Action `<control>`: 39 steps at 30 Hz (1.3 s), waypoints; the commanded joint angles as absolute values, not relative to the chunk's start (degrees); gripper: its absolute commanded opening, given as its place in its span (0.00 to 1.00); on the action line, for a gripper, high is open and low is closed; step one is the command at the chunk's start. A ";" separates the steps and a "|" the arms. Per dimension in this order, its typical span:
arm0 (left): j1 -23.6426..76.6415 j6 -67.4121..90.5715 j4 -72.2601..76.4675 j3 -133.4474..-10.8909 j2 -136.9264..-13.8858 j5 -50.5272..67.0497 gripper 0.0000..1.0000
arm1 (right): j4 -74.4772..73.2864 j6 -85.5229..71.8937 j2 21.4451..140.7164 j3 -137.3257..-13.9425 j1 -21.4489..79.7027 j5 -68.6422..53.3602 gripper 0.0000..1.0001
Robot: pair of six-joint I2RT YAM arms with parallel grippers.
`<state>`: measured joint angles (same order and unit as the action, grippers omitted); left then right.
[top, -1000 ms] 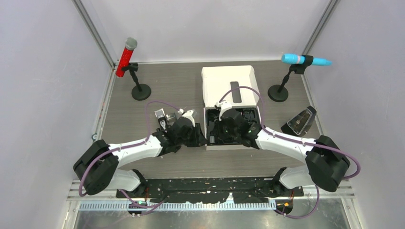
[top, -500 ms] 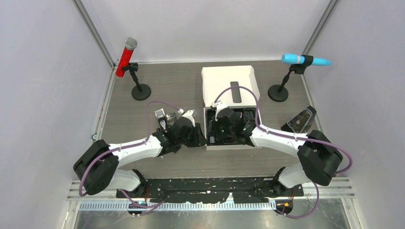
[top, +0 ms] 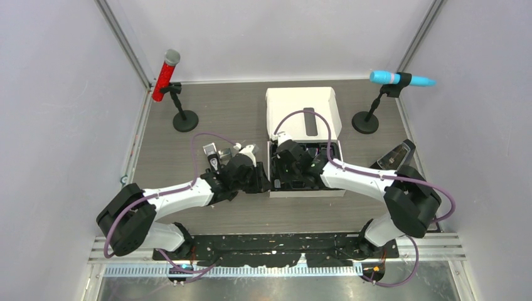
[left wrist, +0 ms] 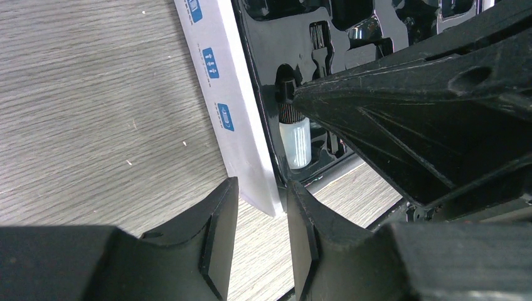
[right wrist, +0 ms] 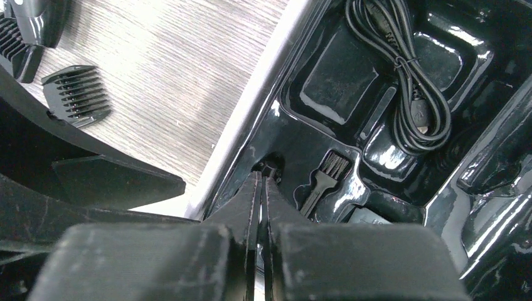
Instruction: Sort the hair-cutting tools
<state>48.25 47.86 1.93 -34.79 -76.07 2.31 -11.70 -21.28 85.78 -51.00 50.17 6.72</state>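
Observation:
The hair clipper lies on the table left of the white box, partly behind my left arm. Black comb attachments lie beside it on the wood. My left gripper straddles the box's left wall at the near corner, one finger outside and one inside, shut on it. My right gripper is shut inside the black tray. Its tips rest at the black cap of a small white bottle by the tray's left edge; nothing shows between them.
The tray also holds a coiled black cable and a small brush. A red microphone stands at the back left and a blue one at the back right. A dark wedge-shaped object sits right of the box.
My right arm has shifted slightly at the tray's left edge, and its jaws have closed. The left arm and the box have not moved.

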 commanded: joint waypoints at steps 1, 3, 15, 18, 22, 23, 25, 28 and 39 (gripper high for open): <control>48.16 48.16 3.78 -35.40 -76.35 2.72 0.36 | -18.36 -21.21 88.24 -53.80 50.89 9.30 0.05; 48.16 48.16 3.70 -35.47 -76.33 2.64 0.36 | -19.91 -21.64 88.97 -54.54 50.96 8.95 0.05; 48.16 48.47 2.94 -35.20 -74.99 1.38 0.37 | -20.68 -22.32 86.90 -54.95 52.55 6.47 0.05; 48.16 48.12 0.56 -35.29 -72.07 -1.60 0.42 | -18.93 -21.13 83.35 -55.21 52.60 7.10 0.07; 47.48 46.10 -5.66 -36.07 -66.53 -6.68 0.50 | -14.98 -19.45 76.63 -54.79 52.56 8.92 0.17; 47.09 45.47 -7.41 -36.30 -65.07 -8.02 0.52 | -14.26 -19.19 74.26 -54.15 52.56 9.50 0.21; 46.03 44.21 -11.24 -37.07 -62.38 -10.68 0.56 | -11.75 -19.10 70.78 -52.66 52.54 10.53 0.30; 43.59 43.67 -17.56 -38.25 -58.97 -14.19 0.59 | -8.22 -19.16 66.59 -50.28 52.52 12.36 0.54; 31.65 43.61 -34.12 -38.77 -54.15 -21.80 0.77 | -4.76 -19.06 61.04 -45.34 52.48 16.80 0.83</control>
<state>35.18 44.71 -26.96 -37.26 -55.57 -17.23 -8.10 -19.33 61.69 -45.82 52.34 14.04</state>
